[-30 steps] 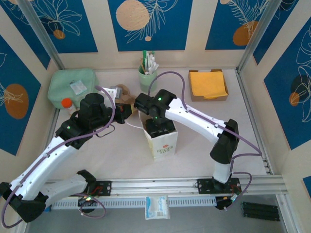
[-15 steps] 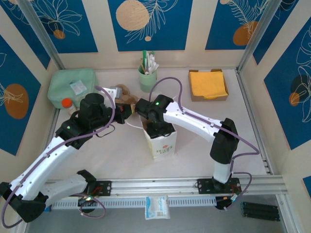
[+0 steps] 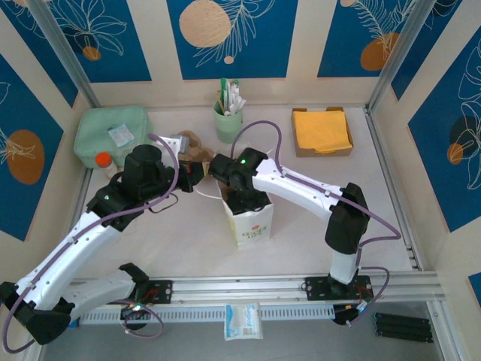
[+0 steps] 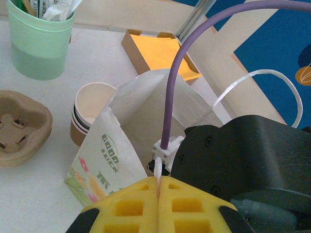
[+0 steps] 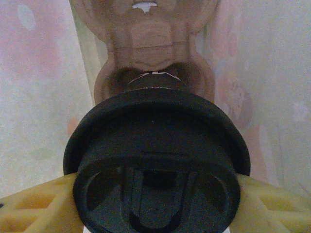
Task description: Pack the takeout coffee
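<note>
The takeout coffee point(image 5: 156, 145), seen from above by its round black lid, sits between my right gripper's point(image 5: 156, 199) yellow fingers point(image 5: 36, 208), which are shut on the cup. It hangs inside the white paper bag point(image 3: 249, 224), just over a brown pulp carrier point(image 5: 150, 53) lying at the bag's bottom. In the top view my right gripper point(image 3: 242, 197) reaches down into the bag's mouth. My left gripper point(image 4: 159, 187) is shut on the bag's white cord handle point(image 4: 158, 170) and holds the bag point(image 4: 121, 145) open from its left side point(image 3: 194, 174).
Behind the bag stand a stack of empty paper cups point(image 4: 90, 116), another pulp carrier point(image 4: 19, 128) and the mint-green cup of stirrers point(image 3: 228, 120). A tray of orange napkins point(image 3: 322, 131) is at the back right, a green pouch point(image 3: 113, 129) at the back left.
My right gripper has sunk a little deeper into the bag with the coffee. The left arm has kept its hold on the handle and has not moved.
</note>
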